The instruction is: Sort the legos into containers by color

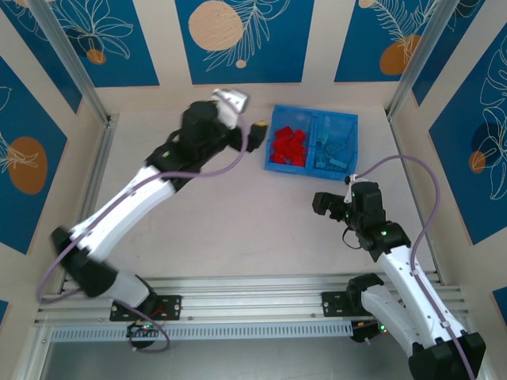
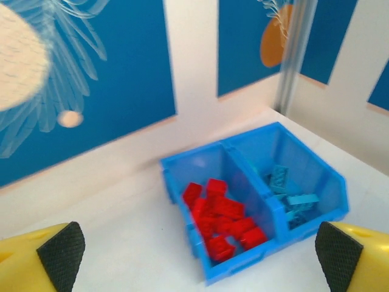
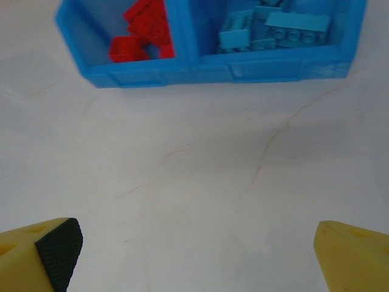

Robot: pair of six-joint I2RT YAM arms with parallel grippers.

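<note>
The blue tray [image 1: 342, 117] sits at the back of the table, its two containers split by a divider. Red legos [image 1: 289, 145] fill the left container and light blue legos [image 1: 333, 152] the right one. My left gripper [image 1: 256, 134] hovers just left of the tray, open and holding nothing. In the left wrist view the left gripper [image 2: 197, 261] looks down on the tray [image 2: 243, 139], red legos [image 2: 222, 219] and light blue legos [image 2: 292, 194]. My right gripper [image 1: 337, 207] is open and empty, apart from the tray on its near side. Its wrist view has the right gripper [image 3: 194, 255] over bare table, with the tray [image 3: 213, 73] ahead.
Beige walls with blue panels close in the table on three sides, with slanted metal posts [image 1: 71, 63] at the back corners. An aluminium rail [image 1: 253, 285] runs along the near edge between the arm bases. White tabletop [image 1: 238, 214] lies between the two arms.
</note>
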